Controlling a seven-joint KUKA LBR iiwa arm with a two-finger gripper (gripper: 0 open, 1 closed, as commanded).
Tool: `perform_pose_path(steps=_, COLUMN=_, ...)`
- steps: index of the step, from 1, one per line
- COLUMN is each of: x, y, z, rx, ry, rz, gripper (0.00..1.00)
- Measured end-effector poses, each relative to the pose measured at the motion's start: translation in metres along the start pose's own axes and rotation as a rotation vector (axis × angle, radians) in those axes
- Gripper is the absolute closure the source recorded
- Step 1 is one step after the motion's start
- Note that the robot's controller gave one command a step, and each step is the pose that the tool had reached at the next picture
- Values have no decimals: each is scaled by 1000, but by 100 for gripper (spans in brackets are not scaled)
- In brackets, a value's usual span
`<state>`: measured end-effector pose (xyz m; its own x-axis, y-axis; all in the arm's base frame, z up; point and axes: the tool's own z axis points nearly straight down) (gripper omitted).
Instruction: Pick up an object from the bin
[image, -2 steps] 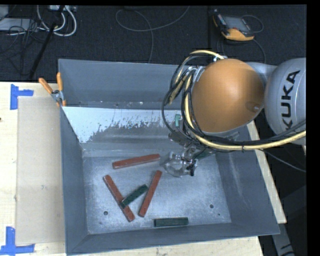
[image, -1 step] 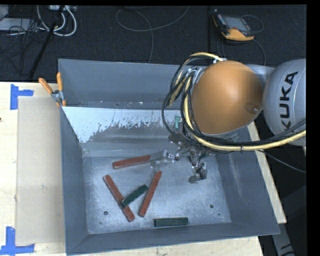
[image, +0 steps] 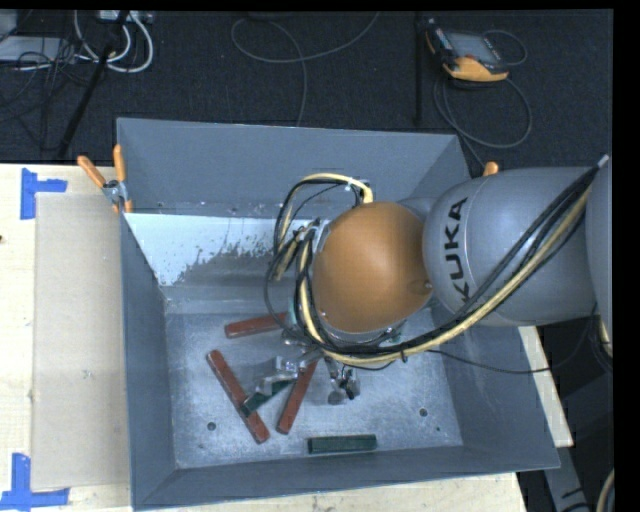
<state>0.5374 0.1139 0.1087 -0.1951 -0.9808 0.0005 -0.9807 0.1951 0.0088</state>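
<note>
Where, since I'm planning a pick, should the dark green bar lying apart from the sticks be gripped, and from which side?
Probably at the middle of the dark green bar, from straight above, closing across its narrow width: it lies flat and alone.

End effector (image: 341, 386) hangs beside brown sticks (image: 293, 405) in bin (image: 200, 205).

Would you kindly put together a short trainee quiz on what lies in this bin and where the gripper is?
1. True or false: the dark green bar lies apart from the reddish-brown sticks, by the bin wall at the view's bottom.
2. The gripper hangs closest to: A) the slanted stick just left of it in the view; B) the bin's left wall; C) the bin's far left corner.
3. How many reddish-brown sticks are visible?
Key: 1 true; 2 A; 3 three.
</note>
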Motion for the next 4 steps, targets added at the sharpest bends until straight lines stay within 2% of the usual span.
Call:
perform_pose_path(steps=1, x=-12, y=9, z=36, rx=16, ry=-6, rz=-200, gripper=0)
perform_pose_path(steps=2, x=-10, y=10, z=38, rx=10, ry=-1, rz=-198, gripper=100)
perform_pose_path(steps=3, x=-10, y=11, z=39, rx=7, ry=-1, rz=-197, gripper=0)
perform_pose_path(steps=4, x=11, y=-55, z=21, rx=14, ry=-1, rz=-262, gripper=0)
